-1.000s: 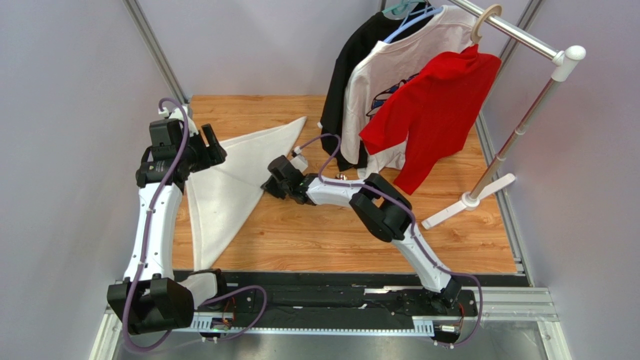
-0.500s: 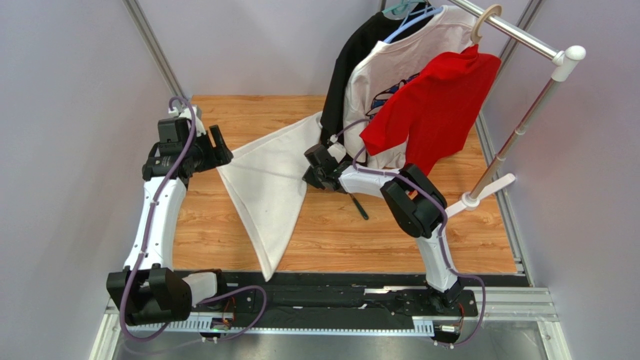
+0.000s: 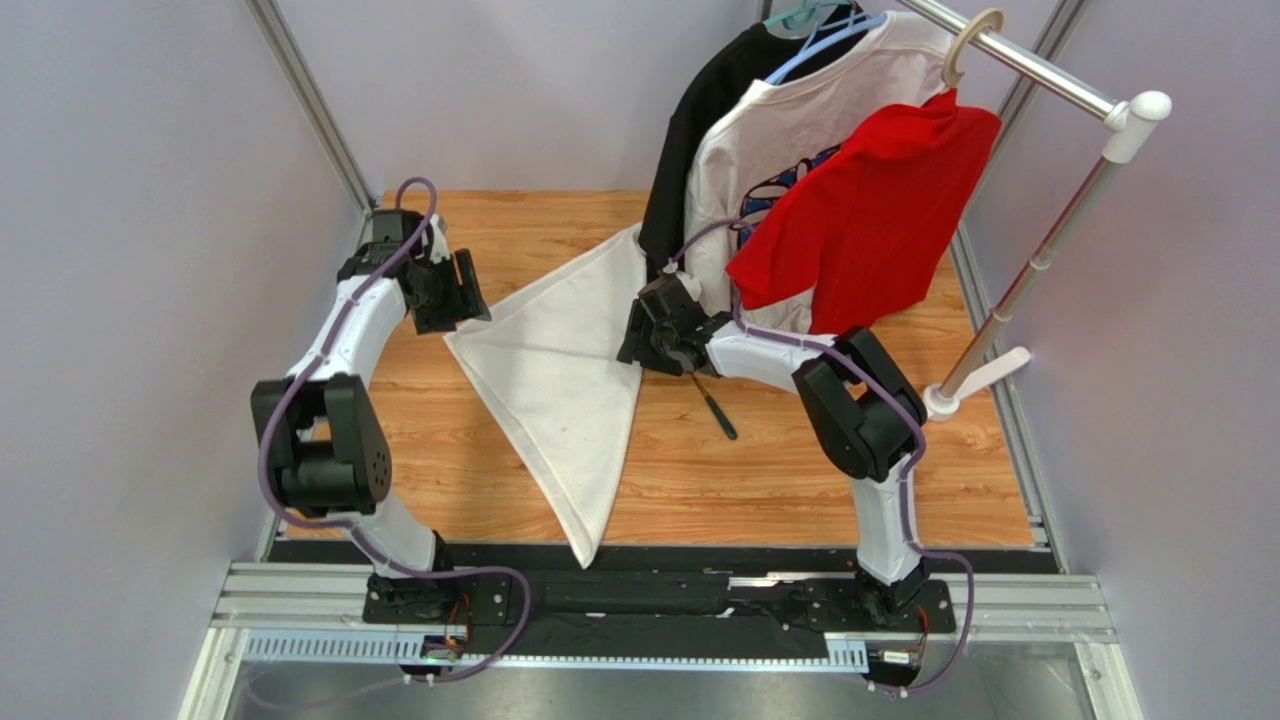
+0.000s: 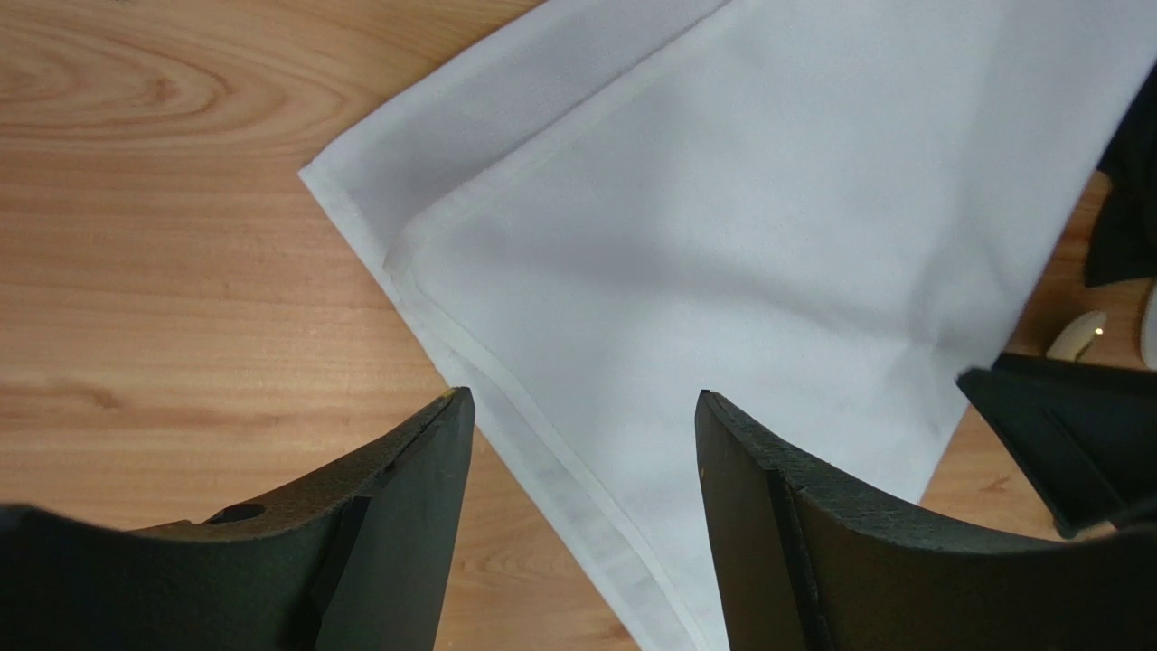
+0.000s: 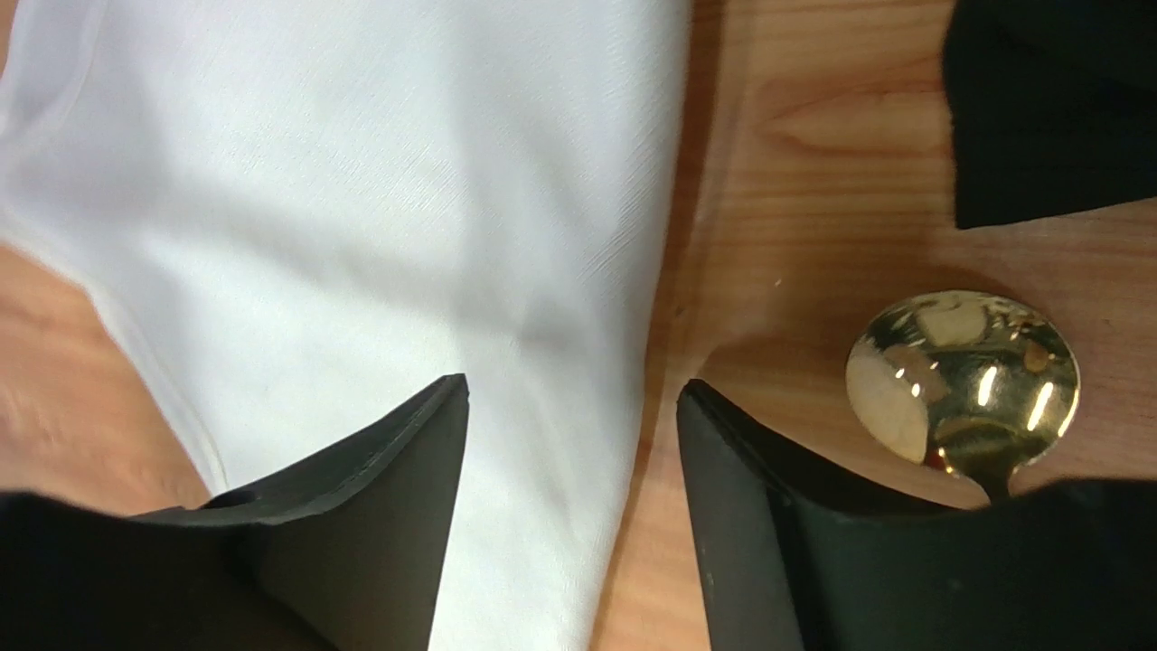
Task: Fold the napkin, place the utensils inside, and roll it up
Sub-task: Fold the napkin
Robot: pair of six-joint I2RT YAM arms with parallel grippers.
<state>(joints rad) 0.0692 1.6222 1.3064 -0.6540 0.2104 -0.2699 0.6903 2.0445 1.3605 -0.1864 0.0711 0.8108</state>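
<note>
- The napkin (image 3: 549, 383) lies flat on the wooden desk (image 3: 781, 480), folded into a long triangle whose narrow tip points toward the arm bases.
- The left wrist view shows two layers at the napkin's left corner. The upper layer's corner sits slightly inside the lower one, and both hems are visible.
- The left pincer (image 3: 469, 297) is at that left corner with its fingers spread, and nothing is held between them. The hemmed edge of the cloth runs beneath the gap.
- The right pincer (image 3: 636, 348) is at the napkin's right edge, roughly midway along it. It is also spread and holds nothing.
- In the right wrist view, the cloth's right edge passes under the gap between the fingers, with a strip of bare wood beside it. Whether the fingertips touch the fabric cannot be told.
- The spoon (image 3: 714, 408) lies just right of the napkin on bare wood, apart from the cloth.
- Its shiny gold bowl (image 5: 964, 373) sits close beside the right pincer. The thin dark handle slants away from the napkin toward the near side.
- A clothes rack (image 3: 942, 399) stands to the right of the napkin.
- A black garment (image 3: 699, 135), a white T-shirt (image 3: 766, 165) and a red shirt (image 3: 864, 210) hang from it. The black one hangs nearest the napkin's far corner.
</note>
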